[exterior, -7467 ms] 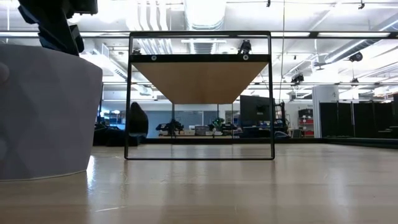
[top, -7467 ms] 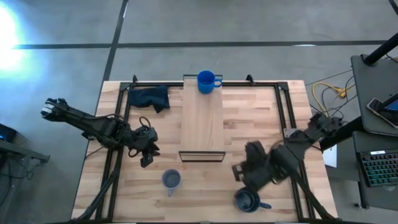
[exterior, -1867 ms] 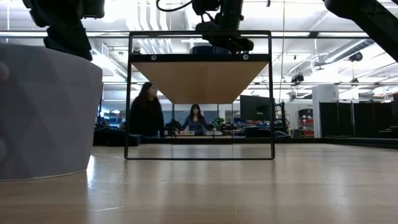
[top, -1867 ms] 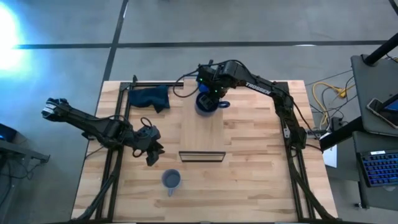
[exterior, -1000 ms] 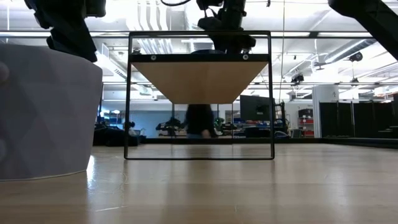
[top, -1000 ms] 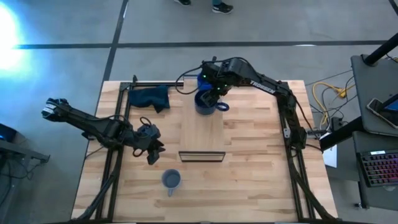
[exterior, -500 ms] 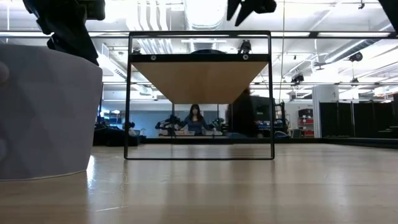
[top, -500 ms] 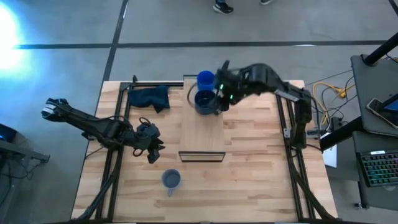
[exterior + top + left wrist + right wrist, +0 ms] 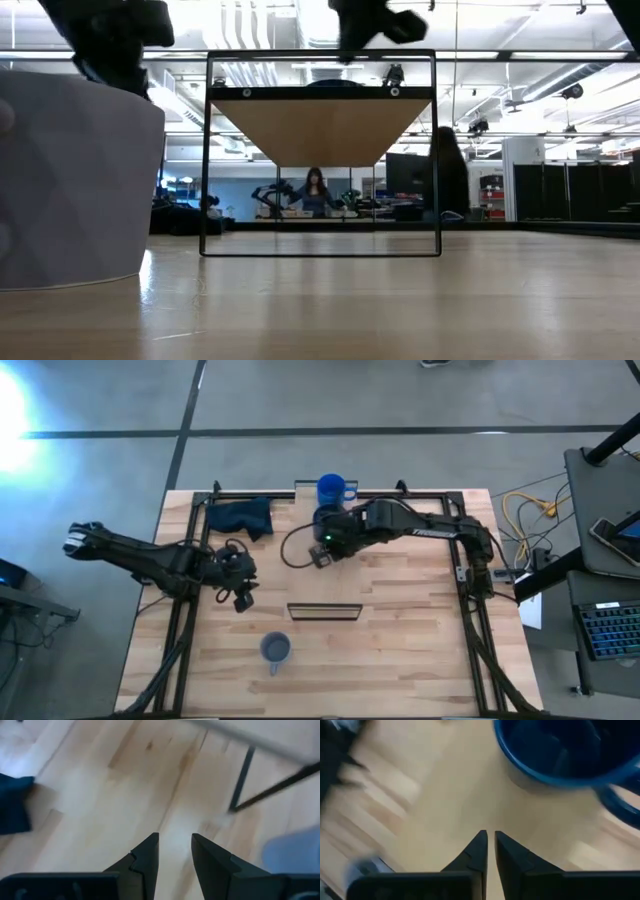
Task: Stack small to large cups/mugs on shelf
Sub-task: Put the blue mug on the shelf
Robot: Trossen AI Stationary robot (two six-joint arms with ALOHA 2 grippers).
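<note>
On the shelf [image 9: 326, 575] a bright blue mug [image 9: 331, 489] stands at the far end. A dark navy mug [image 9: 324, 515] stands just in front of it and fills the top of the right wrist view [image 9: 560, 750]. My right gripper [image 9: 318, 552] hovers over the shelf on the navy mug's near side; its fingers [image 9: 490, 847] are shut on nothing. The small grey-blue mug [image 9: 276, 648] stands on the table near the front edge. My left gripper [image 9: 240, 598] is open [image 9: 175, 850] over bare table, left of the shelf's near end.
A dark blue cloth [image 9: 240, 516] lies at the far left of the table. The shelf's dark metal frame [image 9: 320, 150] stands at its near end. In the low view the grey-blue mug [image 9: 70, 180] looms at the left. People move in the room behind.
My right gripper has left the navy mug, going first toward the table's right edge, then swinging back over the shelf toward the near edge. The navy mug stays standing on the shelf beside the bright blue one.
</note>
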